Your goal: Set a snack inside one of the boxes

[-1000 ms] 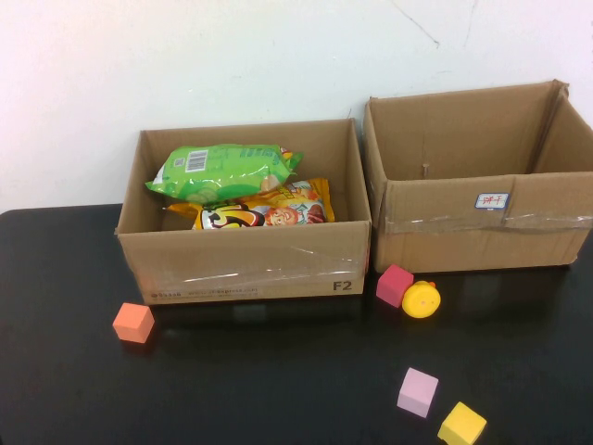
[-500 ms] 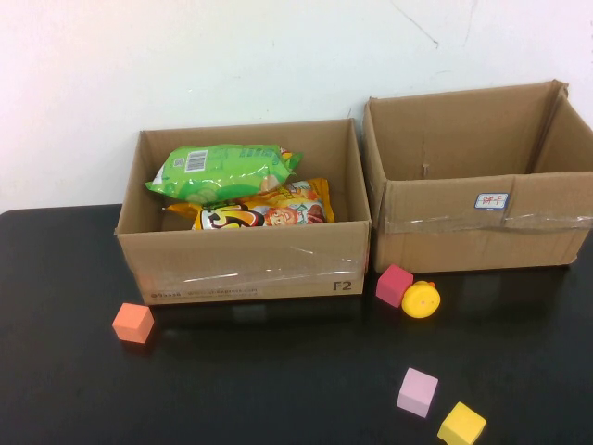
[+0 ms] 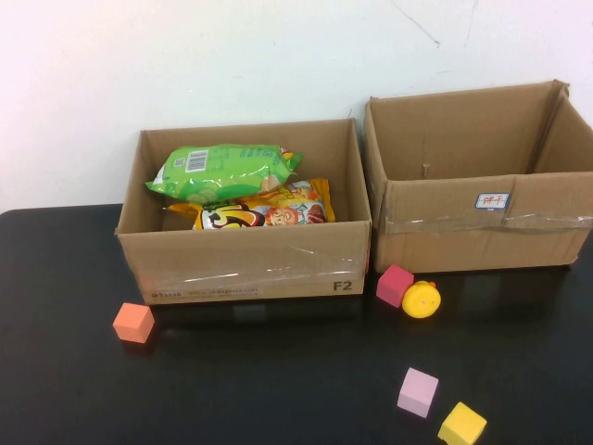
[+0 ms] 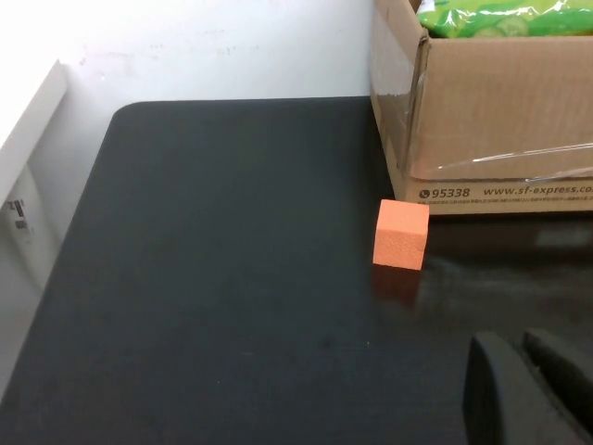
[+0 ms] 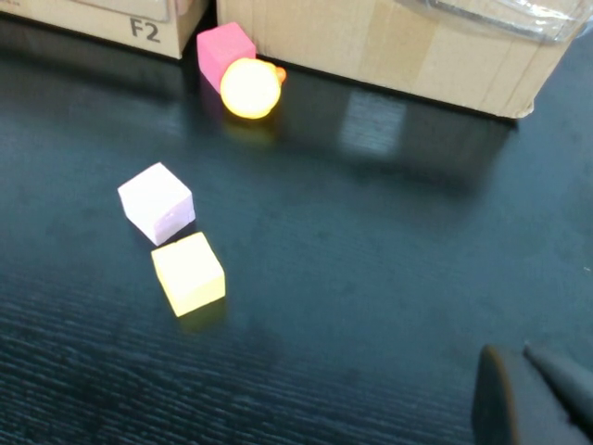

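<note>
A green snack bag [image 3: 225,170] lies on top of an orange-yellow snack bag [image 3: 264,211] inside the left cardboard box [image 3: 250,269]. The right cardboard box [image 3: 463,232] looks empty inside. Neither gripper shows in the high view. In the left wrist view my left gripper [image 4: 521,341] hangs shut and empty over the black table, near the left box's corner [image 4: 500,120], with the green bag's edge [image 4: 505,17] showing. In the right wrist view my right gripper [image 5: 523,352] is shut and empty over the table in front of the right box [image 5: 389,46].
An orange cube [image 3: 133,323] sits before the left box, also in the left wrist view [image 4: 401,234]. A magenta cube [image 3: 395,284] and a yellow round toy [image 3: 422,299] lie in front of the right box, by its left corner. A pale pink cube [image 3: 418,391] and a yellow cube [image 3: 461,424] lie near the front.
</note>
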